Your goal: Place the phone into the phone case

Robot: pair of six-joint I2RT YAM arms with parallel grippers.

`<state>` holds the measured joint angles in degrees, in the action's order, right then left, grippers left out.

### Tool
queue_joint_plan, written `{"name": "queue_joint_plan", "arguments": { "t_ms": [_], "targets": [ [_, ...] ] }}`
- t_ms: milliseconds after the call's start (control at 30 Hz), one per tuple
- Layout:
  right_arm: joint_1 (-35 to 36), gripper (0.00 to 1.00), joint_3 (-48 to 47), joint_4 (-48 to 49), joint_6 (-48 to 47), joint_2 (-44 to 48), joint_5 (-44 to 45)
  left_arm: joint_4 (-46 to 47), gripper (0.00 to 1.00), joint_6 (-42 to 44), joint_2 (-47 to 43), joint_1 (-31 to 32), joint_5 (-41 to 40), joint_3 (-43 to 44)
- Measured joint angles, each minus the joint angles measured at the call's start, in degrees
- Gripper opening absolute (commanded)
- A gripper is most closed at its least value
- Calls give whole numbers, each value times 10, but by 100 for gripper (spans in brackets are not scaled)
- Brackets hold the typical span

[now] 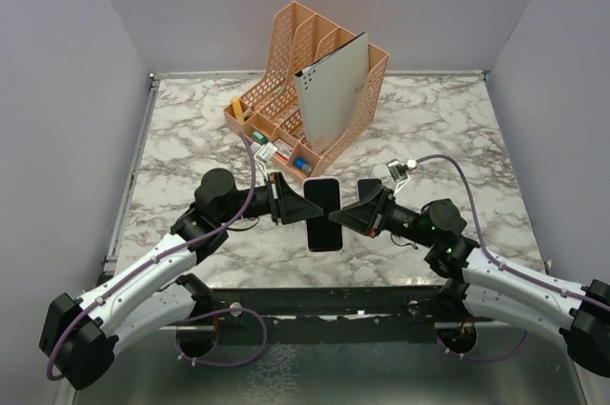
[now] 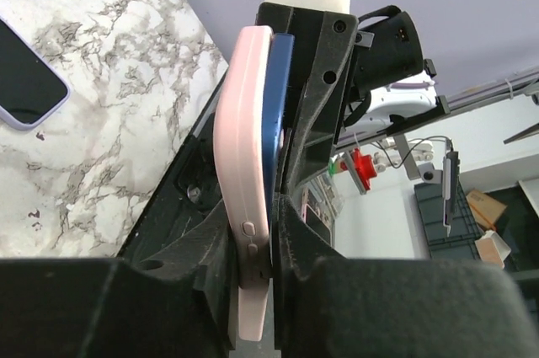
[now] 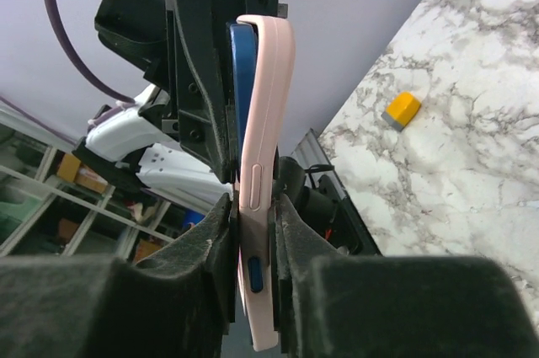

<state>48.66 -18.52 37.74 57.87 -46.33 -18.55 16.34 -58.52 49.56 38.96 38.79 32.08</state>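
Observation:
A blue phone point(image 2: 277, 114) lies partly in a pink phone case point(image 2: 242, 164), and both are held in the air between my two grippers. In the top view it is a dark slab point(image 1: 324, 214) above the table's front middle. My left gripper point(image 1: 289, 201) is shut on its left side, and my right gripper point(image 1: 351, 215) is opening around its right side. In the left wrist view the gripper point(image 2: 274, 236) clamps case and phone edge-on. In the right wrist view the gripper point(image 3: 253, 219) is opening around the pink case point(image 3: 265, 122); the phone's blue edge point(image 3: 242, 80) stands proud of it at the far end.
An orange desk organiser point(image 1: 315, 81) with a grey folder stands at the back middle of the marble table point(image 1: 191, 138). A second phone in a pale case point(image 2: 25, 80) lies flat on the table. A small orange block point(image 3: 402, 109) lies on the marble.

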Motion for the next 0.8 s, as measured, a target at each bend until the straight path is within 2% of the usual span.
{"name": "queue_joint_plan", "arguments": {
  "t_ms": [133,267,500,800],
  "targets": [
    [0,53,-1,3,5,-6,-9,7,4,-2,-4,1,2,-3],
    [0,63,5,8,11,-9,-27,14,0,-4,-4,2,2,-7],
    [0,60,56,26,37,-5,-52,27,0,-3,-11,2,-12,-15],
    [0,45,70,24,46,15,-67,40,0,-3,-10,2,-24,-19]
  ]
}}
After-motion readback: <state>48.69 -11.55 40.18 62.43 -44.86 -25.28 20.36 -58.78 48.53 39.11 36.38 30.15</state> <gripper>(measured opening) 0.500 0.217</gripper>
